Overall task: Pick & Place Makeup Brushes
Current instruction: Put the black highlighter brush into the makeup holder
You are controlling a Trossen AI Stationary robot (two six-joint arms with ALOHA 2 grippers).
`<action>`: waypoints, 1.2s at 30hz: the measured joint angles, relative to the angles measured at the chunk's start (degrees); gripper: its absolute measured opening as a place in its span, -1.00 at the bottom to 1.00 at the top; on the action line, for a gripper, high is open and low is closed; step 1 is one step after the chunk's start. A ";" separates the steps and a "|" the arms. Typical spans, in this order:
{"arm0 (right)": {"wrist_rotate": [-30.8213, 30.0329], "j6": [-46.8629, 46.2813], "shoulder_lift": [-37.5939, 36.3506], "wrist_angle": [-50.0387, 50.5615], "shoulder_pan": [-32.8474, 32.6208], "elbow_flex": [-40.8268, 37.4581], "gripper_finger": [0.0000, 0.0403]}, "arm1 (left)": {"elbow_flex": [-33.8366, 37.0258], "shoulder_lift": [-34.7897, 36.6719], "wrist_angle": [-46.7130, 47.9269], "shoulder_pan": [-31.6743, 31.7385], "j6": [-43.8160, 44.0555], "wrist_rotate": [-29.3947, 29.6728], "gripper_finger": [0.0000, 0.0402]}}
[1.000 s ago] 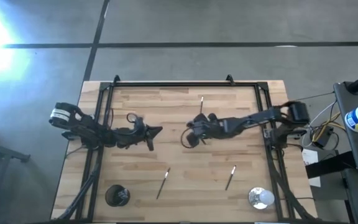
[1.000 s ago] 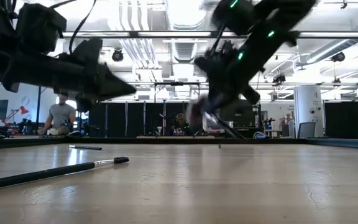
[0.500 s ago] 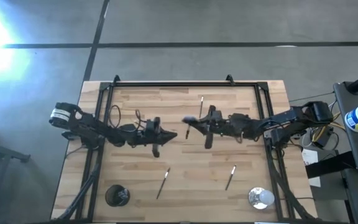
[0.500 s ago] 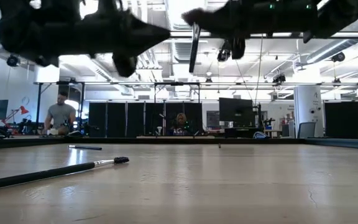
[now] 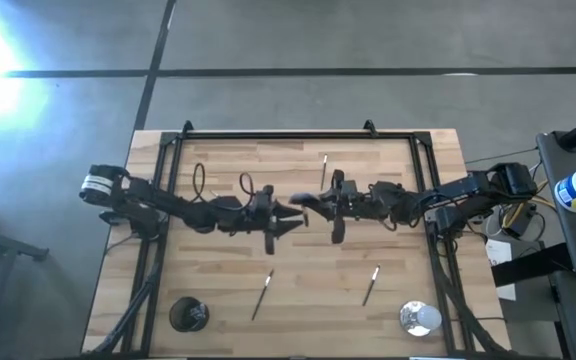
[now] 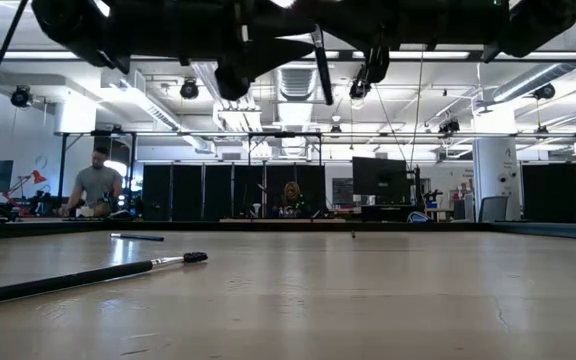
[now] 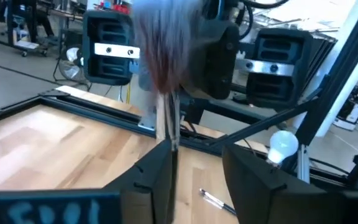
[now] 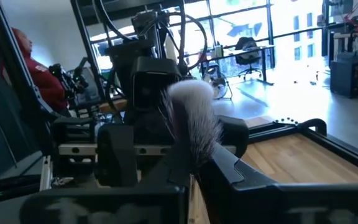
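Above the middle of the table (image 5: 218, 160), the right gripper (image 5: 318, 206) grasps a fluffy-headed makeup brush (image 8: 194, 121), its head toward the left gripper (image 5: 290, 212). The left gripper's fingers stand parted near the brush's stem, not yet clenched; the placement suggests a hand-over between arms, held high to clear the wood. Three more brushes lie on the table: one near the far edge (image 5: 324, 166) and two toward the near edge (image 5: 263, 293) (image 5: 370, 284), well apart, likely awaiting pickup.
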State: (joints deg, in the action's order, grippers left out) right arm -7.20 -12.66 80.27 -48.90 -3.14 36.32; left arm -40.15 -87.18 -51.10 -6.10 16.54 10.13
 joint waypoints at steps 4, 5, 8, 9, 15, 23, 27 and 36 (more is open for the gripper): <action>0.55 0.26 0.09 0.08 -0.04 0.00 -0.92 | -0.52 0.02 0.66 0.58 0.37 2.40 -0.29; 0.64 0.40 0.09 0.05 -0.04 0.00 -0.92 | -0.52 0.00 0.77 0.80 0.81 2.43 -0.29; 0.56 0.69 0.09 -0.48 -0.06 -0.01 -0.92 | -0.52 0.00 0.92 1.25 2.33 2.45 -0.29; 0.51 0.85 0.09 -0.95 -0.09 0.00 -0.92 | -0.52 0.00 0.98 1.34 2.59 2.42 -0.29; 0.42 1.32 0.29 -2.43 -0.13 0.00 -0.92 | -1.09 0.00 -1.56 1.50 2.64 1.16 -0.29; 0.41 2.18 0.48 -4.10 -0.41 0.13 -0.92 | -4.53 -1.84 -1.38 1.92 0.38 -0.84 -0.31; 0.28 2.57 0.48 -4.16 -0.81 0.63 -0.91 | -4.87 -1.88 -1.36 2.29 -0.07 -1.14 -0.49; -0.40 2.26 -0.15 -3.91 -0.98 0.90 -0.78 | -4.85 0.33 5.86 2.35 -1.47 -1.28 -0.83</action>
State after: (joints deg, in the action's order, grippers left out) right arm -7.60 -10.39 80.12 -52.81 -4.12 37.21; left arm -44.99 -86.85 -45.24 -3.75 15.07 8.85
